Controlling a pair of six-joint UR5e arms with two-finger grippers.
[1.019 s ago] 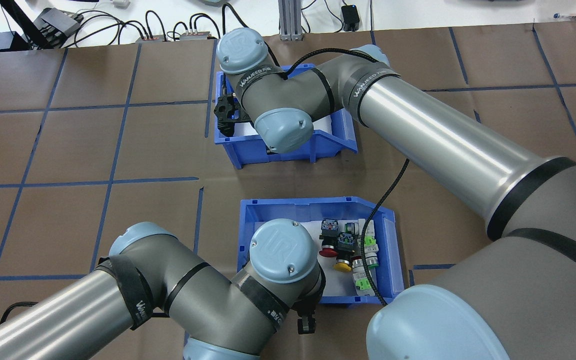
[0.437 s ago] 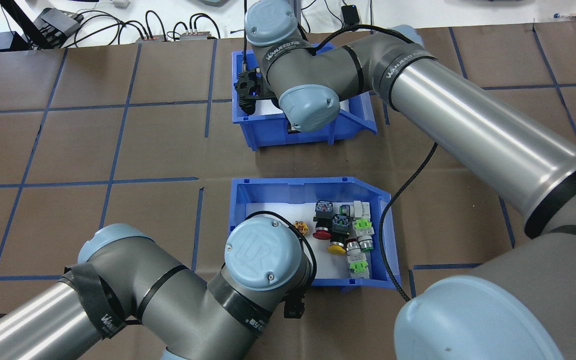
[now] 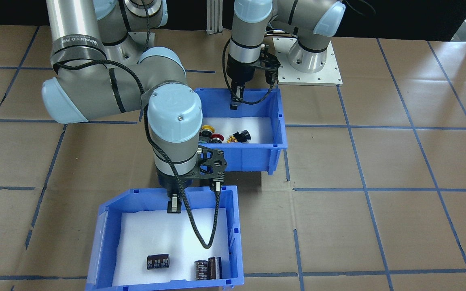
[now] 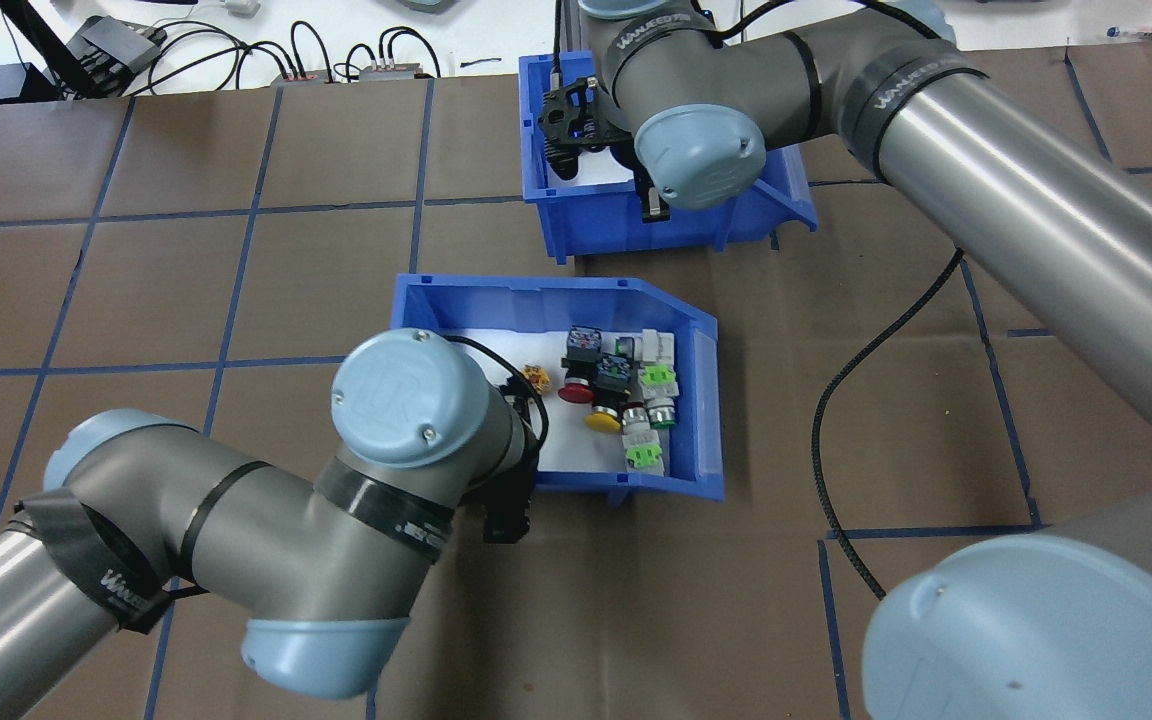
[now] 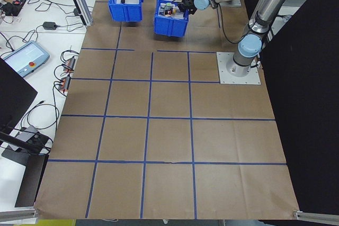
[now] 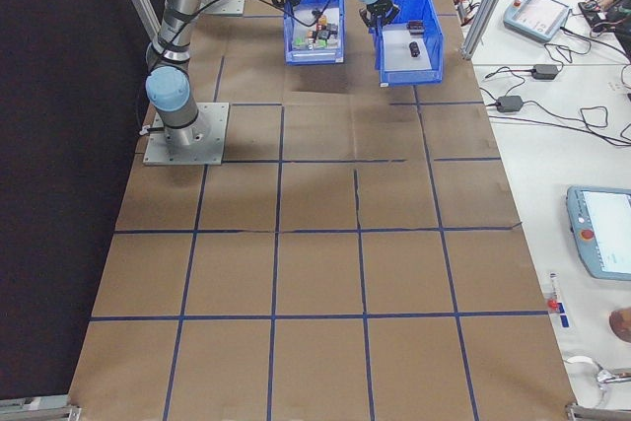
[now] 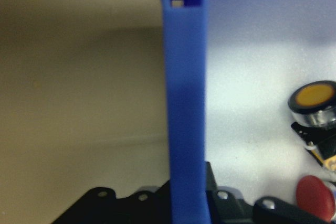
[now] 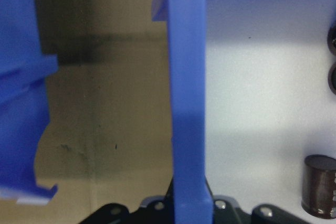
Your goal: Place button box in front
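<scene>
Above the brown tabletop (image 4: pixel 136 300) the button box (image 4: pixel 706 400) is held nearer the robot, its near wall pinched by the left end effector (image 4: pixel 506 520). Beyond it, just apart, the second blue bin (image 3: pixel 99 242) holds 3 dark cylinders (image 3: pixel 158 261); the right end effector (image 3: pixel 173 206) pinches its wall.

Button box (image 4: pixel 456 310) and second blue bin (image 4: pixel 576 215) are close, near corners almost touching, only a narrow strip of brown table (image 4: pixel 316 270) between them; no clear passage for a gripper there. Left gripper (image 4: pixel 506 520) straddles the button box's near wall and right gripper (image 3: pixel 173 205) straddles the second bin's wall, with both arms overhanging the bins and a black cable (image 4: pixel 876 350) looping over the table on the right. Open table lies well clear to either side.
</scene>
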